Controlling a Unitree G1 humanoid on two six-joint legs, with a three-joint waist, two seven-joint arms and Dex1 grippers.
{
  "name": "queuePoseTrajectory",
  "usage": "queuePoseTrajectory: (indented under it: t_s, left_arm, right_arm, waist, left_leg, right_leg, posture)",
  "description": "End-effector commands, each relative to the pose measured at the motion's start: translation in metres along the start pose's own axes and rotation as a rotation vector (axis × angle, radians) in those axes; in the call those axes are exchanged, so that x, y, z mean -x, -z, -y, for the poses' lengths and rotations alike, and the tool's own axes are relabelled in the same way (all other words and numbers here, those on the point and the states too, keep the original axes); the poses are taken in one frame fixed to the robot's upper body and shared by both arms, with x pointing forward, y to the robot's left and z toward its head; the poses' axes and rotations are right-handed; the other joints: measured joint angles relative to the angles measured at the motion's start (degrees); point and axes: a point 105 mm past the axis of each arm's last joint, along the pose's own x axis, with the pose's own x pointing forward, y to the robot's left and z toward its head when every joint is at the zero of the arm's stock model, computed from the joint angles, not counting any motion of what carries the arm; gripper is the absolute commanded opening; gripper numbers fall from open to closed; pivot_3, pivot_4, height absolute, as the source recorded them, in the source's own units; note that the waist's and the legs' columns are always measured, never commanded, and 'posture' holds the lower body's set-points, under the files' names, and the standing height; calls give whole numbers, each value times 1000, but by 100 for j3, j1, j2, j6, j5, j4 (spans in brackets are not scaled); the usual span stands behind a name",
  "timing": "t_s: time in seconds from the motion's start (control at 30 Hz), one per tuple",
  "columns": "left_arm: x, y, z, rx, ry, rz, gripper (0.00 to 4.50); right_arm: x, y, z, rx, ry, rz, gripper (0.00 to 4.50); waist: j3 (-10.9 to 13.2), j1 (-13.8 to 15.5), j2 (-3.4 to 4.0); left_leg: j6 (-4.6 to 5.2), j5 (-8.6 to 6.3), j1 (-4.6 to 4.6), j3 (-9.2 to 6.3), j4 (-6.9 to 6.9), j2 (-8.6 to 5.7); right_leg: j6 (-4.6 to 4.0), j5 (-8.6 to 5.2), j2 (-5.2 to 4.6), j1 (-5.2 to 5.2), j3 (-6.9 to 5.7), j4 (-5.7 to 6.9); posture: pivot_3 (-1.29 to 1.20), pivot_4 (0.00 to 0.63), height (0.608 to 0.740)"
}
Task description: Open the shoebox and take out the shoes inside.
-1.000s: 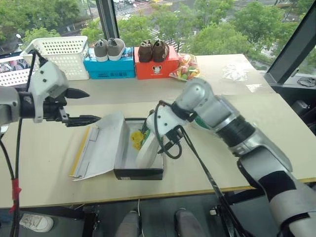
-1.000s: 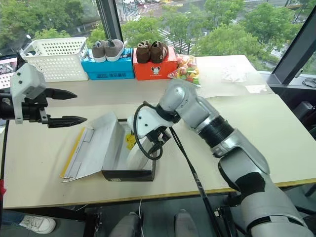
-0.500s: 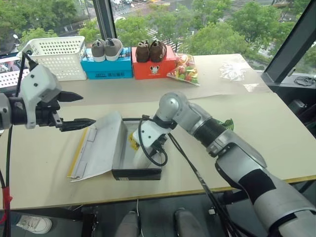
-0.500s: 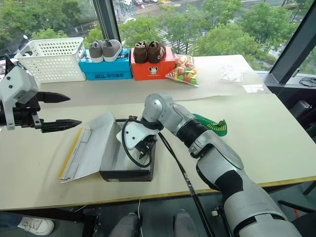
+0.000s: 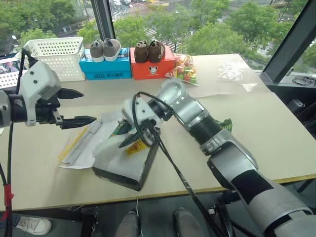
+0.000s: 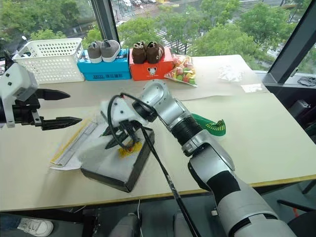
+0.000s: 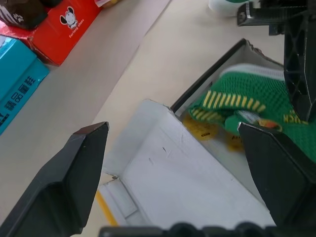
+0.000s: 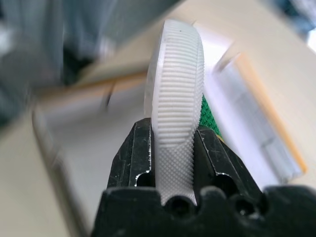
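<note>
The open black-sided cardboard shoebox (image 6: 116, 168) lies tilted near the table's front edge. Just above it the right gripper (image 8: 173, 148) pinches the ribbed white sole edge of a green-and-white shoe (image 7: 247, 106). Left of the shoebox, the left gripper (image 6: 61, 106) hovers with fingers spread, empty

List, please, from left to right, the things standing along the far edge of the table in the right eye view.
white plastic basket → grey shoes on the blue box → brown shoes on the orange-red box → bag of colourful sweets → clear crumpled wrapper
</note>
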Motion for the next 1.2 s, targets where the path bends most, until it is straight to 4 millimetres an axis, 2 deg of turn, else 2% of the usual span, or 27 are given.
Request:
queuePoseTrajectory:
  t_s: [0.03, 0.17, 0.27, 0.4, 0.47, 0.5, 0.57, 0.63, 0.7, 0.77, 0.87, 0.93, 1.03, 1.1, 1.2]
  left_arm:
    - [6, -11, -5, -46, -28, 16, 4500]
    - [5, -11, -7, -48, -23, 16, 4500]
    - [1, -12, -7, -52, -13, 22, 4500]
    - [-3, -11, -8, -55, -2, 24, 4500]
    - [-8, -12, -7, -60, 17, 37, 4500]
    - [-11, -13, -7, -65, 26, 42, 4500]
    - [-18, -15, -5, -70, 54, 57, 4500]
    - [-26, -18, -7, -77, 70, 74, 4500]
    - [-30, -20, -9, -82, 80, 82, 4500]
    - [-37, -22, -9, -83, 106, 92, 4500]
    - [-43, -24, -10, -89, 134, 99, 4500]
    - [-45, -25, -11, -93, 141, 99, 4500]
    - [-45, -27, -13, -98, 143, 96, 4500]
    - [-44, -27, -14, -100, 143, 93, 4500]
    - [-42, -26, -15, -104, 141, 84, 4500]
  right_arm:
    - [24, -21, 18, -61, 121, 120, 572]
    - [48, -44, 25, -152, 188, 229, 571]
    - [79, -56, 29, -302, 278, 234, 571]
    - [141, -97, 33, -431, 482, 353, 571]
    - [171, -100, 30, -469, 642, 344, 571]
    - [181, -95, 29, -485, 716, 309, 571]
    - [198, -69, 21, -542, 879, 153, 571]
    - [209, -41, 4, -539, 977, -47, 571]
    - [209, -23, -11, -544, 989, -164, 571]
    - [203, 10, -33, -611, 962, -337, 571]
    - [201, 56, -55, -672, 978, -554, 571]
    - [204, 76, -64, -706, 1005, -642, 571]
    - [216, 102, -76, -715, 1049, -776, 571]
    - [221, 112, -82, -693, 1050, -846, 571]
    - [212, 125, -85, -692, 1042, -885, 571]
  waist:
    - [0, 28, 0]
    - [0, 16, 0]
    - [1, 12, 1]
    - [1, 56, 1]
    - [1, 104, 1]
    - [1, 128, 1]
    - [-1, 145, -3]
    - [-7, 181, -12]
    - [-9, 194, -16]
    - [-6, 186, -10]
    - [-5, 120, -9]
    - [-5, 88, -9]
    - [-5, 81, -9]
    - [-5, 127, -9]
    - [-6, 230, -11]
  left_leg:
    - [0, 0, 0, 0, 0, 0]
    - [-1, -1, -6, 1, -11, 1]
    - [-1, -1, -6, 1, -14, 2]
    - [-1, -1, -12, 2, -14, -1]
    - [-1, -1, -15, 2, -15, -1]
    - [-1, -1, -15, 2, -17, 0]
    - [-1, -2, -15, 4, -19, 0]
    - [-1, -2, -15, 8, -16, -3]
    - [-1, -2, -16, 13, -4, -4]
    - [0, -2, -20, 19, -1, -5]
    - [5, -4, -29, 22, -1, -3]
    - [8, -6, -30, 31, 0, 0]
    - [8, -6, -29, 33, 1, 1]
    - [8, -6, -28, 33, 4, 1]
    - [8, -6, -28, 30, 15, -3]
  right_leg:
    - [0, 0, 0, 0, 0, -3]
    - [-2, 1, -1, -8, 1, -12]
    - [-2, 1, 0, -11, 1, -10]
    - [-2, 1, -4, -13, 0, -12]
    - [-3, 1, -4, -16, 0, -16]
    - [-3, 1, -4, -16, 0, -20]
    - [-2, 1, -5, -13, -1, -27]
    - [-2, 1, -10, -7, 0, -29]
    - [6, -2, -12, -3, 1, -31]
    - [11, -3, -13, -9, 7, -29]
    - [5, 0, -12, -21, 10, -27]
    - [1, 2, -11, -23, 17, -26]
    - [3, 2, -11, -24, 19, -25]
    - [11, -3, -10, -19, 18, -26]
    - [22, -8, -14, -6, 12, -32]
  posture:
    - [0, 150, 740]
    - [0, 150, 740]
    - [0, 150, 740]
    - [0, 150, 740]
    - [0, 150, 740]
    - [0, 150, 740]
    - [0, 150, 740]
    - [0, 150, 740]
    - [0, 150, 740]
    - [0, 150, 740]
    - [0, 150, 740]
    - [0, 150, 740]
    - [0, 150, 740]
    - [0, 150, 740]
    - [0, 150, 740]
